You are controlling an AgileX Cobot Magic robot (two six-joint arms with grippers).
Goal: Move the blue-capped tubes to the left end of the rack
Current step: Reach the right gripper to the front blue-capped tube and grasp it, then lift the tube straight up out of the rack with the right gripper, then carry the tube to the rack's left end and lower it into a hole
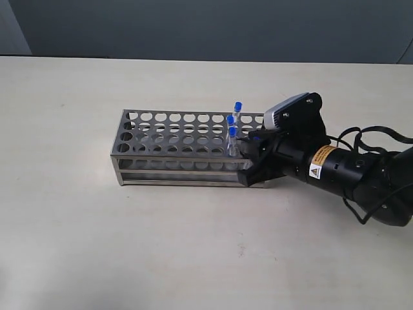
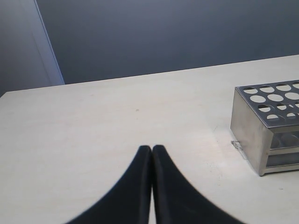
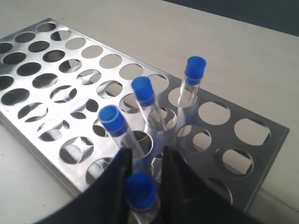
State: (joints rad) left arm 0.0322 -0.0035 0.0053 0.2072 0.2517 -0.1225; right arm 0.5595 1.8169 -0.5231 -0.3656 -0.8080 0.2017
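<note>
Blue-capped tubes (image 3: 142, 93): three clear, upright in shiny perforated steel rack (image 3: 42, 70) just beyond right gripper (image 3: 147, 153). Fourth tube (image 3: 140, 192) clamped between its black fingers. Left gripper (image 2: 152, 151) pressed together, empty, apart from rack.

The light is soft and even, and the shadow beside the rack (image 1: 181, 169) is faint. Its steel top gives pale reflections. My right gripper (image 3: 147, 161) is close to the lens and blurred; the exterior picture looks slightly grainy.
</note>
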